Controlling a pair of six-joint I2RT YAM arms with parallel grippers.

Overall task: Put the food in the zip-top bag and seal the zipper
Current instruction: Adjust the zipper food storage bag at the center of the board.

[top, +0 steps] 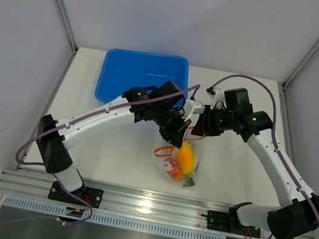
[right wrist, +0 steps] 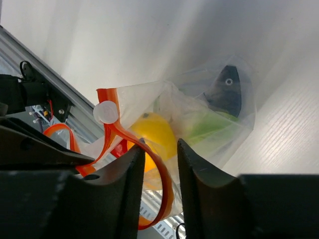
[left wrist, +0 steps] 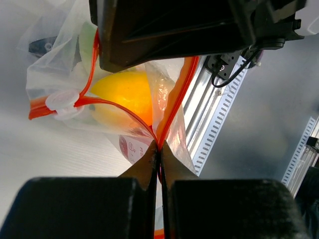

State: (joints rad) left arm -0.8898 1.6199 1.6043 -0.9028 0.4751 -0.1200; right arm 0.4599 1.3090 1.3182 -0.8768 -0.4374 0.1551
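Observation:
The clear zip-top bag (top: 181,165) hangs lifted above the table between both grippers. It holds an orange-yellow food (left wrist: 124,94), a red piece (top: 171,167), green leaves (right wrist: 209,124) and a dark grey fish-like piece (right wrist: 227,94). My left gripper (left wrist: 159,149) is shut on the red-orange zipper (left wrist: 175,97), where its two strips meet. A white slider tab (left wrist: 62,102) sits further along the strip. My right gripper (right wrist: 160,147) is open, and a loop of the zipper (right wrist: 163,179) and bag edge lies between its fingers. In the top view the two grippers nearly touch.
The blue tub (top: 143,77) stands at the back left, behind the left arm. The aluminium rail (top: 151,204) with the arm bases runs along the near edge, just in front of the bag. White walls and metal posts enclose the table.

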